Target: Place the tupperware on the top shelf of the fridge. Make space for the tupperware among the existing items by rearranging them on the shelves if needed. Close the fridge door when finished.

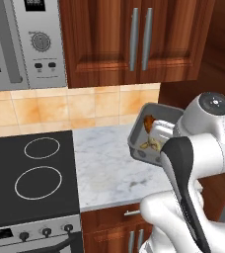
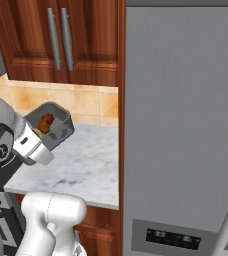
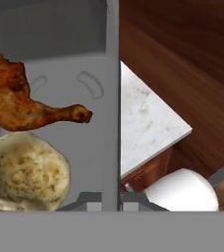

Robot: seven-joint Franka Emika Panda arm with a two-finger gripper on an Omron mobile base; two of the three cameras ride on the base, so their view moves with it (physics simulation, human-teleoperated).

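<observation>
tupperware: small grey rectangular lidless tub with rounded corners (image 1: 145, 141) (image 2: 61, 129) (image 3: 92, 93), held up in the air above the marble counter, tilted so its open side faces the base cameras
contents: brown roasted chicken leg (image 3: 23, 101) and pale tan round flatbread (image 3: 23, 172), both lying against the tub floor; leg above flatbread in hand view
gripper: two-finger claw (image 1: 160, 134) (image 3: 111, 199) clamped on the tub's side wall, one tip each side of the wall in hand view
arm: white with dark joints, rising from lower right of left base view, hand at tub's right side there
counter: white-grey marbled slab (image 1: 112, 168) (image 2: 81, 167), below the tub, not touching it
stove: black glass cooktop with ring markings (image 1: 30, 175), just left of counter
microwave: grey, with round dial (image 1: 38, 42), upper left above stove
cabinet: dark red-brown wood doors with two grey vertical bar handles (image 1: 139, 39) (image 2: 61, 37), above counter
backsplash: tan-orange tiles (image 1: 60, 108)
fridge: tall grey, dark display panel low on its front (image 2: 173, 237), right of counter; tub well apart from it
</observation>
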